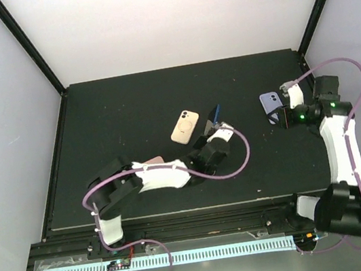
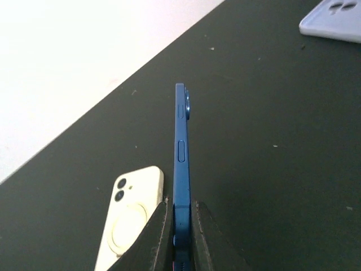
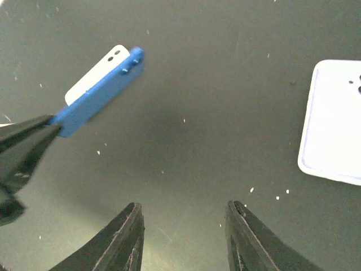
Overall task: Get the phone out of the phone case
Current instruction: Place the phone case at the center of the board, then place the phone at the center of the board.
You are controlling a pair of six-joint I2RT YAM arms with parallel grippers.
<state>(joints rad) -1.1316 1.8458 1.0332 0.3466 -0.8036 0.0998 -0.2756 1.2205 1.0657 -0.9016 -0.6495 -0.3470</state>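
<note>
My left gripper (image 2: 180,204) is shut on the bottom end of a blue phone (image 2: 181,147), holding it edge-on above the dark table, with no case on it. In the top view the phone (image 1: 215,114) sticks out from the left gripper (image 1: 211,130) at mid-table. The empty lavender-white phone case (image 1: 272,104) lies flat at the right, also seen in the right wrist view (image 3: 333,121) and the left wrist view (image 2: 333,20). My right gripper (image 3: 183,206) is open and empty, high above the table near the case (image 1: 284,117). The blue phone also shows in the right wrist view (image 3: 101,92).
A cream phone case with a ring on its back (image 1: 184,126) lies flat just left of the blue phone, close under the left fingers (image 2: 131,217). A pinkish object (image 1: 154,160) peeks out beside the left arm. The black mat (image 1: 127,102) ends at white walls.
</note>
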